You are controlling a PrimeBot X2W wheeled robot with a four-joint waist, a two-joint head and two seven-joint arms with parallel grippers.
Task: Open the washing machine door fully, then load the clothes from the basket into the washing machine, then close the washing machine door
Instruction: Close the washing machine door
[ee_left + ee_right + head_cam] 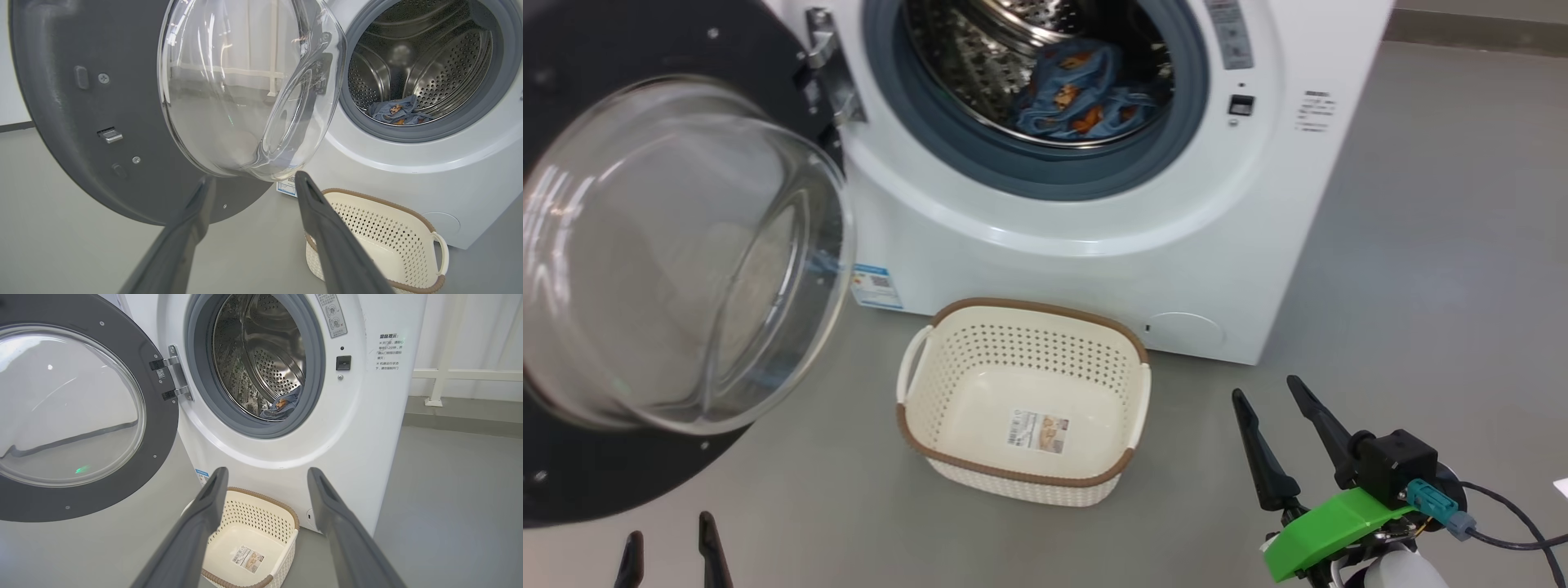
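Note:
The washing machine (pixel 1094 269) stands with its door (pixel 572 482) swung wide to the left, glass bowl facing me. The clothes (pixel 1078 102), blue fabric with orange bears, lie in the steel drum, also seen as clothes (pixel 394 112) and clothes (pixel 284 406). The cream basket (pixel 1013 351) sits on the floor before the machine, holding nothing but its base label. My left gripper (pixel 668 527) is open, low at the left, below the door; in its wrist view the left gripper (pixel 254 179) points at the door's bowl. My right gripper (pixel 1266 387) is open, right of the basket.
Grey floor (pixel 1421 245) spreads to the right of the machine. A white rail and wall (pixel 466 371) stand behind it. The open door (pixel 159 416) takes up the room left of the basket (pixel 261 514). A cable trails from my right wrist (pixel 1503 523).

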